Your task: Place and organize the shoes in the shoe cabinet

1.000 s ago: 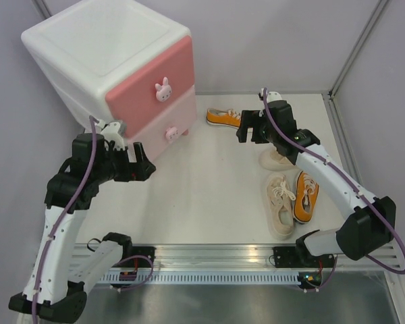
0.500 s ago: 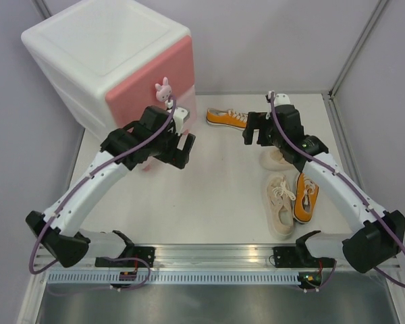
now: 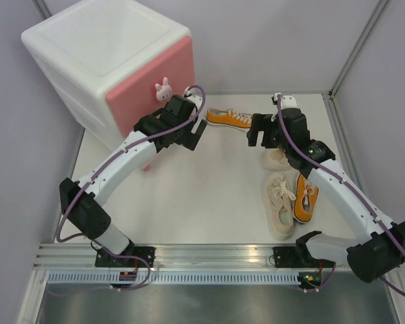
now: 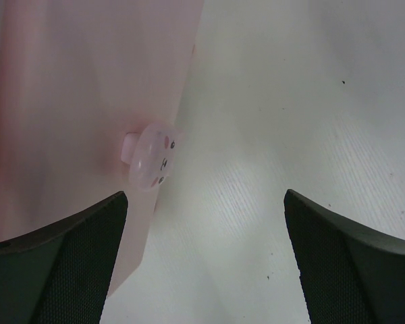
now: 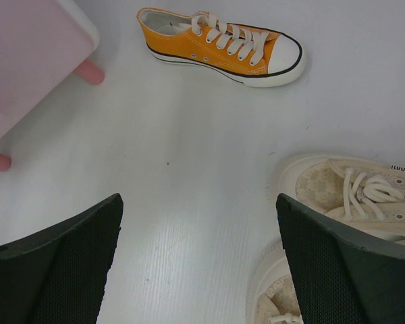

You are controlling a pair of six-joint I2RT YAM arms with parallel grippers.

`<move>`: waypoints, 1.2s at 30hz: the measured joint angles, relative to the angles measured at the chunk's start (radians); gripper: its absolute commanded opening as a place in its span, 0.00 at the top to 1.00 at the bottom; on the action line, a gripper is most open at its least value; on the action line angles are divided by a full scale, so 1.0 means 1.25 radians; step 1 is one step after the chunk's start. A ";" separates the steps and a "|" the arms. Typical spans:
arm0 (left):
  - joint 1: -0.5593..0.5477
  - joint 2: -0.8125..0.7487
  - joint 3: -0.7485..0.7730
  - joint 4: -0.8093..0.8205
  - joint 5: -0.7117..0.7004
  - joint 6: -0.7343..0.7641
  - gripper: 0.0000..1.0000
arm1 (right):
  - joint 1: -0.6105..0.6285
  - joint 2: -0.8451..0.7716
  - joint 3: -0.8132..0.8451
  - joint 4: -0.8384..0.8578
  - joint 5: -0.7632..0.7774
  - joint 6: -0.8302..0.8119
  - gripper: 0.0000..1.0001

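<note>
The shoe cabinet point(image 3: 101, 47) stands at the far left, both drawers shut. Its upper bunny knob point(image 3: 163, 88) shows. My left gripper point(image 3: 193, 137) is open and empty in front of the lower drawer, whose bunny knob point(image 4: 152, 156) sits just left of and beyond its fingers point(image 4: 61, 263). One orange shoe point(image 3: 229, 119) lies near the cabinet. My right gripper point(image 3: 254, 135) is open and empty above the table beside it. A cream shoe point(image 3: 275, 160) lies partly under the right arm. Another cream shoe point(image 3: 279, 202) and the second orange shoe point(image 3: 306, 197) lie side by side at the right. The right wrist view shows the orange shoe point(image 5: 223, 46) and a cream shoe point(image 5: 351, 192).
The cabinet's pink feet point(image 5: 88, 71) rest on the white table point(image 3: 202, 196). Grey walls enclose the table at the back and sides. A metal rail point(image 3: 216, 260) runs along the near edge.
My left arm has swung from the near left up and right to the lower drawer front and now hides the lower knob from above. My right gripper has shifted slightly right.
</note>
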 measured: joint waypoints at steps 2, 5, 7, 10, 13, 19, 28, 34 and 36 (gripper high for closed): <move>0.000 0.009 0.000 0.016 -0.009 0.009 0.00 | 0.000 -0.007 -0.002 -0.004 0.001 0.000 0.02; 0.000 0.027 0.000 0.042 -0.023 0.023 0.00 | 0.000 -0.015 -0.003 -0.006 0.001 0.000 0.02; 0.000 0.042 0.000 0.057 -0.026 0.033 0.00 | 0.000 -0.019 -0.004 -0.008 0.001 -0.001 0.02; 0.000 0.063 0.000 0.075 -0.028 0.043 0.00 | 0.000 -0.020 -0.006 -0.013 0.001 -0.004 0.02; 0.000 0.081 0.000 0.086 -0.035 0.050 0.00 | 0.000 -0.026 -0.012 -0.016 0.001 -0.008 0.02; 0.002 0.095 0.000 0.097 -0.067 0.063 0.00 | 0.000 -0.036 -0.023 -0.020 0.001 -0.021 0.02; 0.002 0.091 -0.049 0.105 -0.092 0.080 0.02 | -0.001 -0.042 -0.040 -0.020 0.001 -0.040 0.02; 0.007 0.049 -0.099 0.099 -0.077 0.081 0.10 | -0.001 -0.043 -0.042 -0.017 0.001 -0.050 0.02; 0.011 0.038 -0.111 0.088 -0.063 0.082 0.13 | -0.001 -0.043 -0.044 -0.017 0.001 -0.052 0.02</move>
